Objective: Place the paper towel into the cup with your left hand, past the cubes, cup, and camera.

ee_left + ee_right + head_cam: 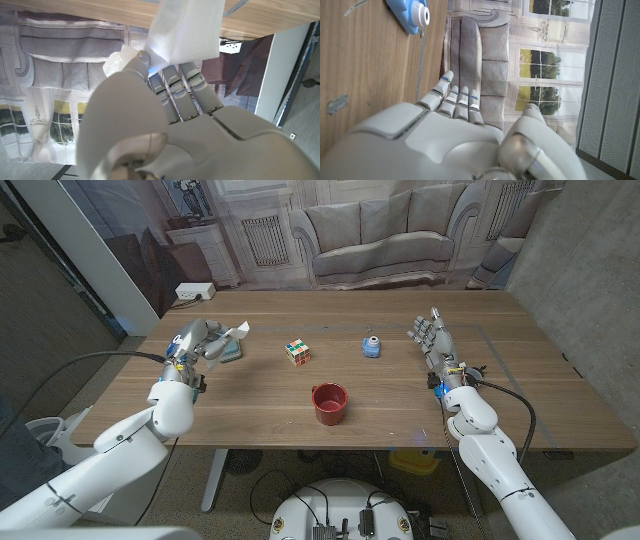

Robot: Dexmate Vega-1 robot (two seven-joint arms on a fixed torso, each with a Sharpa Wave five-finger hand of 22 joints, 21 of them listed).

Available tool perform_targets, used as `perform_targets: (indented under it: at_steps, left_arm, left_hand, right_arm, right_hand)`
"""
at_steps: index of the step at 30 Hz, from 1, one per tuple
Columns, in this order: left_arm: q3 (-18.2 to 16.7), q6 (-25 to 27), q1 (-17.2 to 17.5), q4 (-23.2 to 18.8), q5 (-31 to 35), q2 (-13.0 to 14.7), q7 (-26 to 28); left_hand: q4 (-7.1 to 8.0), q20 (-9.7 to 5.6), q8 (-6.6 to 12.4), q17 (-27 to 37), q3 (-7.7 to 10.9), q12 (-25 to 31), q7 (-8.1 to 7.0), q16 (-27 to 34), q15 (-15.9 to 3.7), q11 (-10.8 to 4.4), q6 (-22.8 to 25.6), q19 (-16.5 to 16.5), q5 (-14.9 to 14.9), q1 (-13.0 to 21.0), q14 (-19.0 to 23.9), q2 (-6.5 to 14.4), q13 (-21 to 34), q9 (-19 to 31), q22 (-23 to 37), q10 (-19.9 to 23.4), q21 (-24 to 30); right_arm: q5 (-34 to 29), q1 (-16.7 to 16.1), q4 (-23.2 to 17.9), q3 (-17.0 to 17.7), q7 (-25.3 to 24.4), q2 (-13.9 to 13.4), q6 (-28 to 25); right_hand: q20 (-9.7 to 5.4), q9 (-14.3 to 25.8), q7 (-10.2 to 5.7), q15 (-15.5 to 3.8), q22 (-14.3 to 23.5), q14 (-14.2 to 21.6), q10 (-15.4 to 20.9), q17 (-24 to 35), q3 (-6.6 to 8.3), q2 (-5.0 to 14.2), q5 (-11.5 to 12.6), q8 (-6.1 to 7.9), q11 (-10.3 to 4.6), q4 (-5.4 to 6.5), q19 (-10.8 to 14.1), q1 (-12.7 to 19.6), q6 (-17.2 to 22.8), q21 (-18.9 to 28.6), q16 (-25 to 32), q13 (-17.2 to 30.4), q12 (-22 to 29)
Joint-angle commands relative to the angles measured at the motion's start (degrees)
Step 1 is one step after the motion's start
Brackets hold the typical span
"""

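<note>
One paper towel [232,333] is pinched in the left hand [196,340], lifted at the surface's [400,415] nine o'clock side. Carrying it to the red cup [328,403] near six o'clock remains, by my judgement. The right hand [432,340] stands open, holding nothing, at three o'clock. A sofa backdrop [380,235] hangs behind.
</note>
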Motion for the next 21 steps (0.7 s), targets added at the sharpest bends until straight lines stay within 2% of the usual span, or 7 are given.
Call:
perform_targets:
  at_steps: [1, 9, 17, 21]
  left_arm:
    - [0.81, -4.53, -2.08, 1.52, -0.42, 1.54, -3.55]
    - [0.07, -8.28, -1.57, 1.75, -1.19, 2.1, -4.87]
    - [-0.49, -16.3, -1.55, 3.97, -2.78, 1.7, -6.13]
    - [-0.21, -18.2, -2.17, 4.79, -2.81, 1.5, -6.96]
  left_hand:
    - [0.13, -0.56, 0.53, 0.04, 0.36, 0.0, -0.12, 0.14, -3.9, -0.73, 1.31, 0.19, 0.12, -0.14, 0.21, -0.48, -0.13, -0.04, 0.07, 0.76, -0.11]
    - [0.14, -0.78, 0.55, -0.09, 0.25, -0.21, -0.22, -0.06, -3.88, -1.29, 2.17, -0.33, 0.24, -0.41, 0.04, -0.98, -0.5, -0.3, 0.09, 1.19, -0.42]
    - [0.17, -0.86, 0.47, -0.08, 0.31, -0.32, -0.09, 0.03, -3.92, -1.23, 2.62, -0.07, 0.34, -0.47, 0.29, -1.0, -0.75, -0.45, 0.11, 1.54, -0.38]
    - [0.14, -0.78, 0.39, -0.08, 0.34, -0.34, -0.16, 0.06, -3.91, -1.24, 2.76, -0.03, 0.37, -0.47, 0.42, -1.07, -0.87, -0.5, 0.11, 1.79, -0.4]
  right_arm:
    - [0.48, -0.19, 0.48, 0.12, 0.36, 0.51, 1.16]
    - [0.6, 0.41, 1.19, -0.12, 0.81, 0.68, 1.44]
    - [0.54, 0.53, 1.16, -0.3, 0.8, 0.66, 1.23]
    - [0.43, 0.55, 1.15, -0.36, 0.69, 0.67, 1.21]
  right_hand:
    - [-1.87, 0.26, 0.43, 0.02, 0.11, 0.19, 0.32, 0.2, -0.2, 0.11, -0.15, -0.13, 0.25, -0.06, 0.64, 0.16, 0.34, -0.2, -0.26, 0.13, -0.05]
    - [-1.89, 0.26, 0.38, 0.09, 0.12, 0.18, 0.38, 0.21, -0.22, 0.16, -0.14, -0.14, 0.25, -0.08, 0.67, 0.18, 0.33, -0.34, -0.26, 0.13, -0.03]
    - [-1.91, 0.27, 0.4, 0.09, 0.12, 0.17, 0.34, 0.21, -0.24, 0.21, -0.14, -0.14, 0.31, -0.1, 0.73, 0.19, 0.32, -0.46, -0.27, 0.13, -0.05]
    - [-1.89, 0.26, 0.47, 0.1, 0.13, 0.15, 0.33, 0.21, -0.26, 0.23, -0.15, -0.14, 0.25, -0.12, 0.74, 0.19, 0.32, -0.52, -0.28, 0.13, -0.06]
